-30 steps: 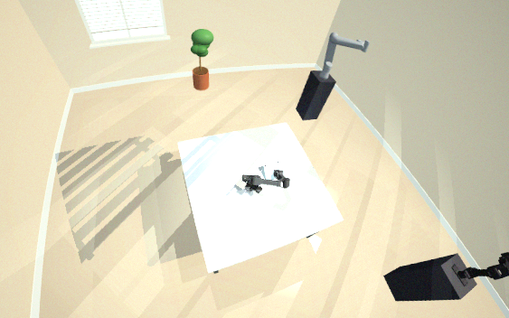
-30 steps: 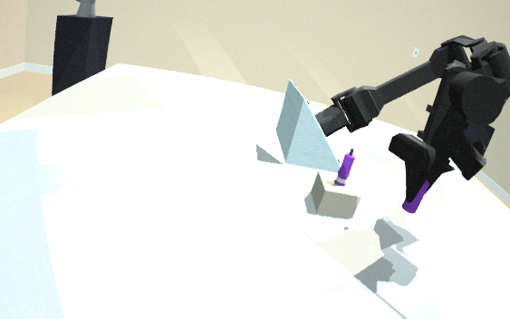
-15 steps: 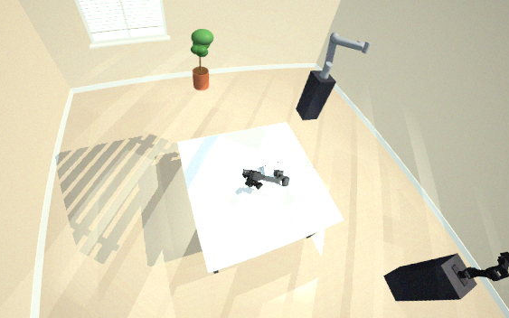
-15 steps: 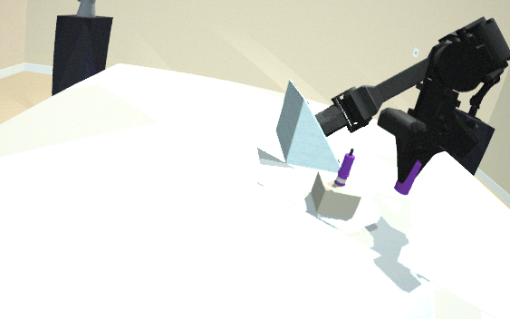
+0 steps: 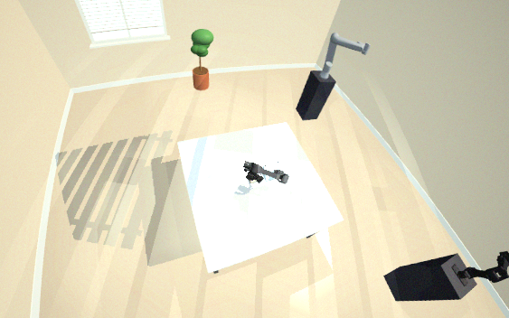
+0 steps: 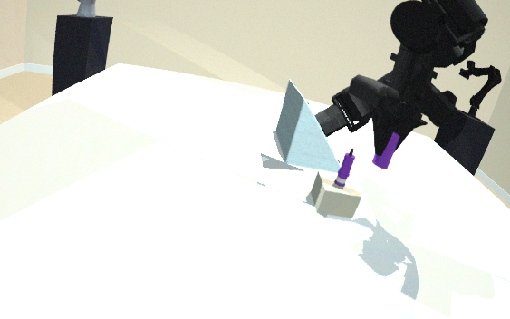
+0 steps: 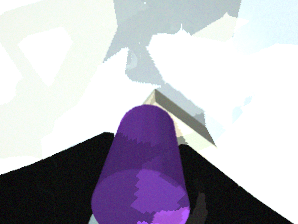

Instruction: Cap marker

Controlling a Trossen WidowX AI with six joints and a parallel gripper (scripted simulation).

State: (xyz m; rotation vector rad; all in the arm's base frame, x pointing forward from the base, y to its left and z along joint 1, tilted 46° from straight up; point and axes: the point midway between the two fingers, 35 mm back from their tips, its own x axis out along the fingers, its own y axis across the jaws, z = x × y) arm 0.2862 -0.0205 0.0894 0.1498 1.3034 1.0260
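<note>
Top view: we recorded the black jointed arm (image 5: pixel 268 173) at the centre of the white square table (image 5: pixel 225 217); cap and marker too small to tell.

Exterior view: right of centre, the black gripper (image 6: pixel 386 147) was clamped on the purple cylindrical cap (image 6: pixel 387 152), held off the table, just right of the purple marker (image 6: pixel 345 169), upright in the beige holder block (image 6: pixel 336 199).

Wrist view: the cap filled the lower centre, between dark fingers.

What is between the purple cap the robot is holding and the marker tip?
Nothing: in the exterior view, only open air separates the cap, held in the gripper, from the marker standing in its holder block.
</note>
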